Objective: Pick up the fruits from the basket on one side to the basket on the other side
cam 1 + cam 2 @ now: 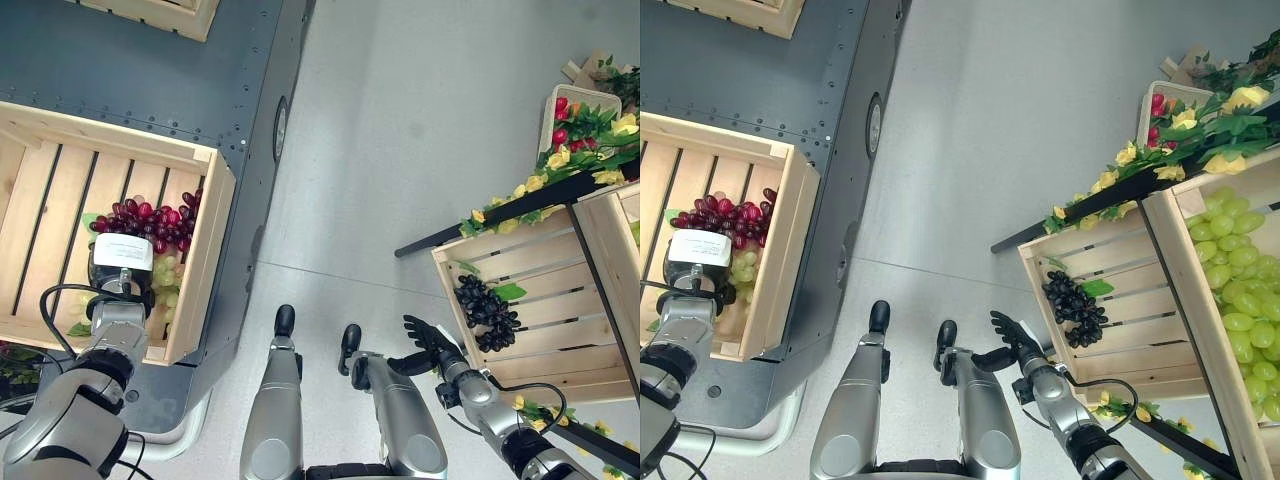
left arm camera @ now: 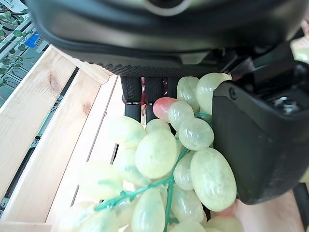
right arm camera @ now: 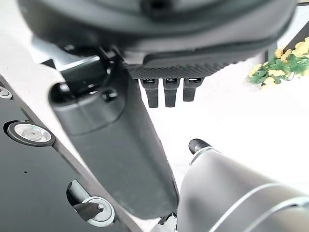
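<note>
My left hand (image 1: pixel 122 262) curls round the green grapes (image 2: pixel 159 159) inside the left crate (image 1: pixel 205 250), at nine o'clock. My right hand (image 1: pixel 428 340) hangs open at five o'clock beside the right crate (image 1: pixel 450 262) holding black grapes (image 1: pixel 487 312).

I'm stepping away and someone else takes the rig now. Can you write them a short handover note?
Left hand is down in the left crate, fingers curled round the green grapes, not yet lifted. Red grapes lie beside them in that crate. Right hand hangs open near the right crate, which holds black grapes. Left: carry the green, then red, grapes across.
</note>
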### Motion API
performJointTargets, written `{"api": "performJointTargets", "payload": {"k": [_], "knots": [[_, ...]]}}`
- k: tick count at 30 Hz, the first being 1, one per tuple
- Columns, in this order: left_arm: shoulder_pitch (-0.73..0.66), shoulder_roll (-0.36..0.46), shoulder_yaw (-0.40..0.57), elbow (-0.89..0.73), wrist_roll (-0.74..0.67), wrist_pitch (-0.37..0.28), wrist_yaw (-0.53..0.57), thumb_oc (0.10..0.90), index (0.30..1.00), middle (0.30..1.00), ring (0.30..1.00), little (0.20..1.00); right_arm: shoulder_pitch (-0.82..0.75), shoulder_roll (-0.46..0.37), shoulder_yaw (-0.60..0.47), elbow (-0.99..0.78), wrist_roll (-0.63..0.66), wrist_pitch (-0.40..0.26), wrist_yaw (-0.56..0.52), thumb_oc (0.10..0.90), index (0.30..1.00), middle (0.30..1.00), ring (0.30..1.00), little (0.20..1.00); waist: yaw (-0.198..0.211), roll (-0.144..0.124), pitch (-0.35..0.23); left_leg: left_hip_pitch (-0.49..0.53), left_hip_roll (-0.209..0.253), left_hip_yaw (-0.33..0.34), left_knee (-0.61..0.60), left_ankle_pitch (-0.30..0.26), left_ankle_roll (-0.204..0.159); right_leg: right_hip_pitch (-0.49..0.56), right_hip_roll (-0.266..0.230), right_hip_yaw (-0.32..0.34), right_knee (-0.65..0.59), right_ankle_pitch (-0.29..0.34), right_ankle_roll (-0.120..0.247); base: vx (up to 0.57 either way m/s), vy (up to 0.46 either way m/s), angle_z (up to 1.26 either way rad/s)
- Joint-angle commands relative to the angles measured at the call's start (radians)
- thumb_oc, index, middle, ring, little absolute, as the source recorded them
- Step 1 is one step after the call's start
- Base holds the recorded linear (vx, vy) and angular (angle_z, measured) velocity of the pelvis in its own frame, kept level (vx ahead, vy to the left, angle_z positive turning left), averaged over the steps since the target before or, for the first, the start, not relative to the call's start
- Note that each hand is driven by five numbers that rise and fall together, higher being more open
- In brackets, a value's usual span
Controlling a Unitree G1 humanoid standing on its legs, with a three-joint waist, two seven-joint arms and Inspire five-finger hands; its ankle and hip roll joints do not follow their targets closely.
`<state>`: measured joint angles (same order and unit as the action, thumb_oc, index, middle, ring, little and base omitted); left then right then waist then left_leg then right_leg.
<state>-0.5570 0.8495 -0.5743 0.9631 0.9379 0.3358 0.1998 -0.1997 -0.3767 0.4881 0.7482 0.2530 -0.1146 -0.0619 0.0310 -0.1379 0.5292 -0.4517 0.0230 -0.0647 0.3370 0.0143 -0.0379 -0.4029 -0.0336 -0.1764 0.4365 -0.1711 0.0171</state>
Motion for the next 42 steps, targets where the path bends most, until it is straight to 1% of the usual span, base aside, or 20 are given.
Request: {"api": "performJointTargets", "payload": {"k": [1,4,7,9,11,14,16,17,18,20,22,24,26,29,32,36,42], "knots": [[0.079,0.043,0.096,0.058,-0.072,0.068,0.043,0.400,0.300,0.300,0.300,0.300,0.051,-0.068,-0.032,-0.068,0.027,-0.015,-0.052,0.800,0.900,0.900,0.900,0.900,0.024,0.025,-0.009,0.015,-0.067,0.079,0.001,-0.054,0.040,0.077,0.037,-0.035,-0.066,0.024,-0.011,0.00,0.000,0.00],[0.096,0.058,0.123,0.042,-0.095,0.062,0.073,0.400,0.300,0.300,0.300,0.300,0.062,-0.069,-0.041,-0.067,0.019,-0.024,-0.051,0.800,0.900,0.900,0.900,0.900,0.029,0.033,-0.009,0.031,-0.071,0.077,-0.005,-0.054,0.038,0.095,0.032,-0.040,-0.071,0.020,-0.011,0.00,0.000,0.00],[0.131,0.087,0.173,0.000,-0.108,0.036,0.117,0.400,0.300,0.300,0.300,0.300,0.077,-0.072,-0.056,-0.080,0.021,-0.022,-0.051,0.800,0.900,0.900,0.900,0.900,0.038,0.044,-0.009,0.057,-0.075,0.072,-0.015,-0.051,0.035,0.124,0.027,-0.047,-0.084,0.019,-0.011,0.01,-0.029,0.00],[0.169,0.122,0.221,-0.054,-0.087,0.014,0.132,0.400,0.300,0.300,0.300,0.300,0.091,-0.068,-0.072,-0.087,0.025,-0.029,-0.052,0.800,0.900,0.900,0.900,0.900,0.050,0.056,-0.014,0.095,-0.080,0.065,-0.043,-0.047,0.034,0.163,0.023,-0.057,-0.112,0.020,-0.010,0.04,-0.064,0.06],[0.195,0.138,0.248,-0.081,-0.077,0.009,0.135,0.400,0.300,0.300,0.300,0.300,0.100,-0.067,-0.079,-0.093,0.029,-0.036,-0.049,0.800,0.900,0.900,0.900,0.900,0.055,0.061,-0.020,0.111,-0.083,0.059,-0.062,-0.043,0.033,0.182,0.021,-0.062,-0.132,0.024,-0.008,0.04,-0.063,0.14],[0.276,0.196,0.317,-0.185,-0.057,0.003,0.114,0.400,0.300,0.300,0.300,0.300,0.126,-0.064,-0.103,-0.118,0.051,-0.061,-0.049,0.800,0.900,0.900,0.900,0.900,0.072,0.079,-0.050,0.160,-0.089,0.033,-0.123,-0.027,0.029,0.237,0.018,-0.072,-0.197,0.037,0.000,0.05,-0.093,0.09],[0.317,0.215,0.353,-0.233,-0.053,0.000,0.113,0.400,0.300,0.300,0.300,0.300,0.136,-0.058,-0.111,-0.133,0.056,-0.065,-0.056,0.800,0.900,0.900,0.900,0.900,0.079,0.090,-0.074,0.180,-0.091,0.017,-0.153,-0.017,0.027,0.259,0.018,-0.078,-0.226,0.044,0.004,0.05,-0.076,0.11],[0.324,0.218,0.361,-0.240,-0.052,-0.001,0.112,0.400,0.300,0.300,0.300,0.300,0.137,-0.058,-0.111,-0.135,0.056,-0.066,-0.056,0.800,0.900,0.900,0.900,0.900,0.079,0.091,-0.077,0.183,-0.092,0.014,-0.158,-0.015,0.026,0.263,0.018,-0.078,-0.231,0.046,0.005,0.07,-0.082,0.12],[0.360,0.237,0.394,-0.283,-0.043,-0.017,0.107,0.400,0.300,0.300,0.300,0.300,0.147,-0.053,-0.120,-0.141,0.057,-0.065,-0.050,0.800,0.900,0.900,0.900,0.900,0.088,0.100,-0.099,0.204,-0.093,0.002,-0.188,-0.004,0.022,0.288,0.018,-0.083,-0.258,0.052,0.009,0.08,-0.085,0.16],[0.397,0.258,0.427,-0.343,-0.037,-0.032,0.094,0.400,0.300,0.300,0.300,0.300,0.161,-0.048,-0.126,-0.157,0.051,-0.067,-0.046,0.800,0.900,0.900,0.900,0.900,0.095,0.110,-0.126,0.232,-0.093,-0.012,-0.230,0.013,0.015,0.320,0.019,-0.090,-0.292,0.059,0.015,0.09,-0.090,0.18],[0.409,0.269,0.437,-0.366,-0.037,-0.036,0.085,0.400,0.300,0.300,0.300,0.300,0.166,-0.046,-0.126,-0.163,0.050,-0.066,-0.048,0.800,0.900,0.900,0.900,0.900,0.098,0.113,-0.135,0.241,-0.092,-0.018,-0.246,0.020,0.012,0.333,0.019,-0.094,-0.306,0.062,0.016,0.05,-0.054,0.09],[0.440,0.292,0.465,-0.425,-0.041,-0.051,0.070,0.400,0.300,0.300,0.300,0.300,0.176,-0.041,-0.129,-0.177,0.056,-0.067,-0.055,0.800,0.900,0.900,0.900,0.900,0.107,0.124,-0.169,0.263,-0.089,-0.035,-0.291,0.044,0.003,0.361,0.019,-0.100,-0.339,0.074,0.021,0.09,-0.082,0.19],[0.467,0.306,0.484,-0.467,-0.041,-0.058,0.054,0.400,0.300,0.300,0.300,0.300,0.185,-0.041,-0.131,-0.195,0.054,-0.068,-0.060,0.800,0.900,0.900,0.900,0.900,0.112,0.132,-0.190,0.270,-0.088,-0.043,-0.306,0.053,0.000,0.374,0.019,-0.104,-0.354,0.079,0.022,0.06,-0.048,0.20],[0.493,0.311,0.498,-0.494,-0.040,-0.058,0.047,0.400,0.300,0.300,0.300,0.300,0.191,-0.042,-0.131,-0.210,0.061,-0.065,-0.067,0.800,0.900,0.900,0.900,0.900,0.114,0.136,-0.205,0.277,-0.085,-0.047,-0.318,0.059,-0.002,0.382,0.019,-0.108,-0.362,0.081,0.022,0.04,-0.031,0.13],[0.532,0.313,0.515,-0.530,-0.041,-0.062,0.035,0.400,0.300,0.300,0.300,0.300,0.201,-0.046,-0.136,-0.243,0.073,-0.093,-0.057,0.800,0.900,0.900,0.900,0.900,0.119,0.143,-0.222,0.290,-0.079,-0.054,-0.344,0.072,-0.008,0.398,0.018,-0.113,-0.378,0.087,0.024,0.05,-0.035,0.16],[0.581,0.333,0.549,-0.595,-0.044,-0.057,0.029,0.400,0.300,0.300,0.300,0.300,0.217,-0.051,-0.122,-0.325,0.085,-0.109,-0.051,0.800,0.900,0.900,0.900,0.900,0.123,0.148,-0.239,0.305,-0.073,-0.063,-0.395,0.106,-0.019,0.421,0.016,-0.111,-0.408,0.105,0.032,0.04,-0.020,0.03],[0.593,0.365,0.574,-0.651,-0.038,-0.088,0.012,0.400,0.300,0.300,0.300,0.300,0.217,-0.075,-0.102,-0.401,0.114,-0.140,-0.013,0.800,0.900,0.900,0.900,0.900,0.130,0.149,-0.256,0.312,-0.074,-0.068,-0.398,0.102,-0.013,0.424,0.006,-0.119,-0.414,0.110,0.040,0.00,-0.022,-0.02]]}}
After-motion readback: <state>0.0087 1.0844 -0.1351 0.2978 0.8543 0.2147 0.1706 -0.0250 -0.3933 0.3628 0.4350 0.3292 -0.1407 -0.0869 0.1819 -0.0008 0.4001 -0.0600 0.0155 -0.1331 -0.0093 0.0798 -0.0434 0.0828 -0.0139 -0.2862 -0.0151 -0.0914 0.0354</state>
